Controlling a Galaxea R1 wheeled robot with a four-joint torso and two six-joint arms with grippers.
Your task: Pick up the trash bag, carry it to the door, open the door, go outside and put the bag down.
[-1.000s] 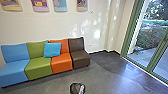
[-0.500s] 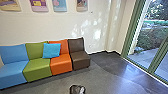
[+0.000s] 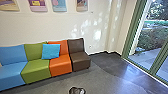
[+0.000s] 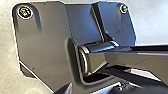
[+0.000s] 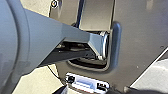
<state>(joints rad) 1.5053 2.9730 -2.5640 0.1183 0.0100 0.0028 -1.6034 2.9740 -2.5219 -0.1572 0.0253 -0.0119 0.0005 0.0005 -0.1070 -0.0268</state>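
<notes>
In the head view, a glass door or window front with green frames (image 3: 158,60) stands on the right, with daylight and plants behind it. A small dark, rounded thing with a pale patch (image 3: 77,90) is at the bottom edge, left of the middle; I cannot tell whether it is the trash bag. The state of my left and right grippers cannot be made out in the wrist views, nor whether either holds anything.
A row of blue, green, orange and brown seats (image 3: 80,60) lines the wall on the left, with a bright blue cushion (image 3: 51,51) on it. Grey floor (image 3: 107,82) runs from the seats to the glass. Posters (image 3: 59,6) hang above.
The head camera has moved slightly, so the seats stand a little lower and further left in the picture. Less of the dark thing shows above the bottom edge.
</notes>
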